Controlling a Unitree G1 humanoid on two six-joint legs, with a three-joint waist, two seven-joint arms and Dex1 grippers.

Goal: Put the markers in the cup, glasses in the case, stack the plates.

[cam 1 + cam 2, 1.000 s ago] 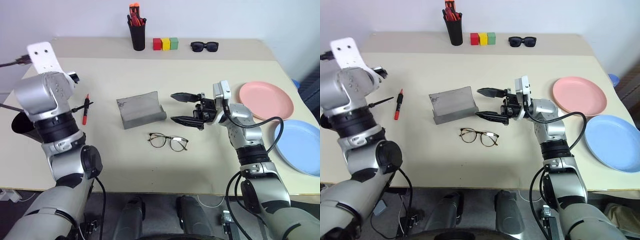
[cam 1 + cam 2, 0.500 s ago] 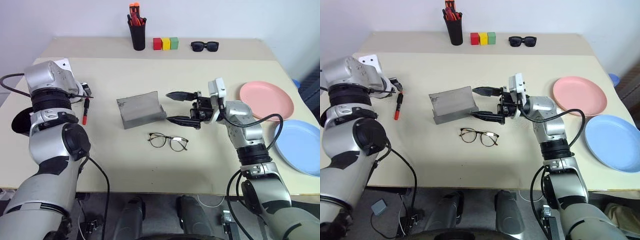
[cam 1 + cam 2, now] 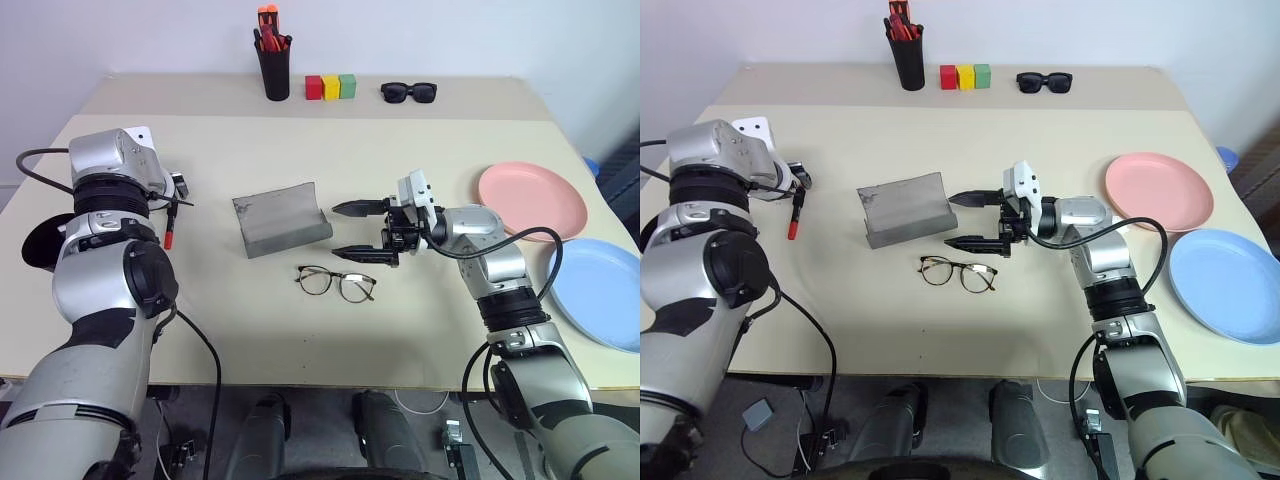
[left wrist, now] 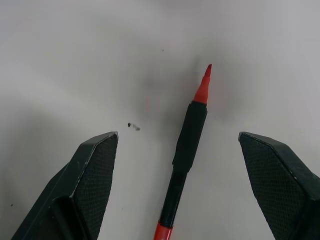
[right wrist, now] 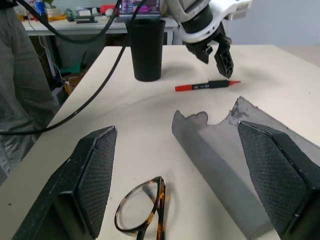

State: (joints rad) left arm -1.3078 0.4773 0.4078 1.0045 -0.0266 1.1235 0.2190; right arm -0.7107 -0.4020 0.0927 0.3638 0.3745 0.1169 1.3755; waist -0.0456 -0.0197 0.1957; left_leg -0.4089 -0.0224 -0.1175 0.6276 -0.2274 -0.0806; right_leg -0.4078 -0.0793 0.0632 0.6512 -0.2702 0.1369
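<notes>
Over red marker [image 4: 187, 150] at table's nine o'clock: left gripper [image 4: 187, 175] lowered, released, ready to pinch; right gripper [image 3: 362, 230] released beside case [image 3: 283, 219].

You won't find any text here that can be read. The red marker [image 5: 207, 85] carries a line of small print along its barrel in the right wrist view, but it is too small to make out. Nothing else carries a legible label, brand, number or sign.
</notes>
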